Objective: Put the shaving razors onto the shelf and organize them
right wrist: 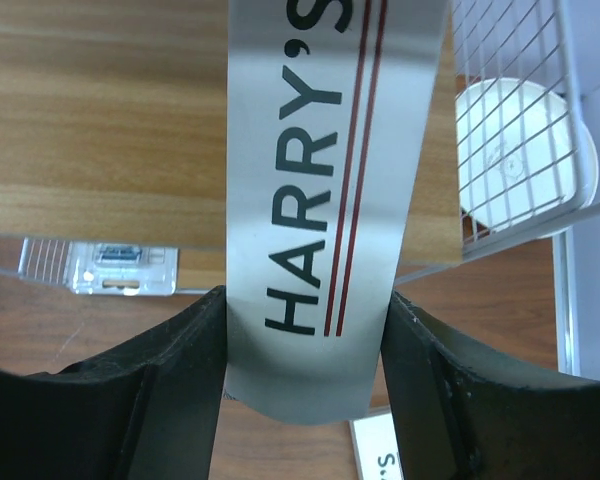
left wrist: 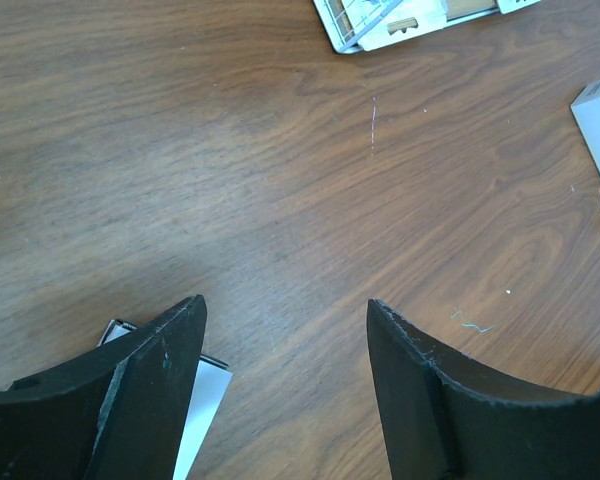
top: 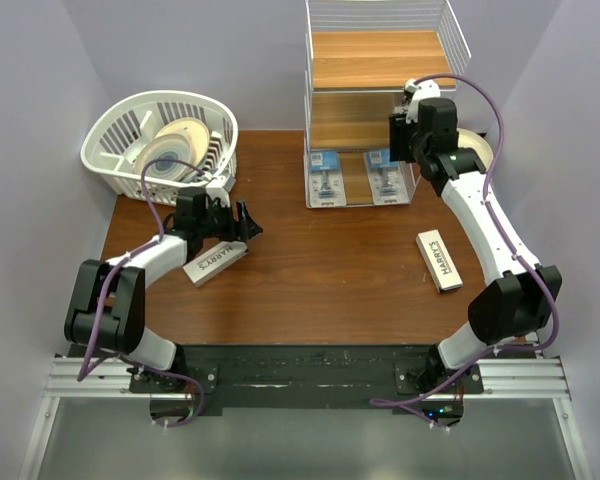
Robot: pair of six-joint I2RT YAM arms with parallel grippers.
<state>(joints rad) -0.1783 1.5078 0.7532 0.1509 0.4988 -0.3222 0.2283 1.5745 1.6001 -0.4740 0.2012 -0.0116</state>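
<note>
By the far edge, the right gripper [right wrist: 305, 330] squeezes a long white razor box [right wrist: 320, 150] pointing straight into the tall white wire shelf [right wrist: 100, 120].

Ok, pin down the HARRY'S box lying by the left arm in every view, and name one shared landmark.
Top external: the HARRY'S box lies left of centre, just nearer the bases than the left claw.
Left wrist: only its white corner shows, bottom left, behind a finger.
Right wrist: not in it; the held box is another pack.
Shared landmark: the blister packs at the shelf's foot.
</note>
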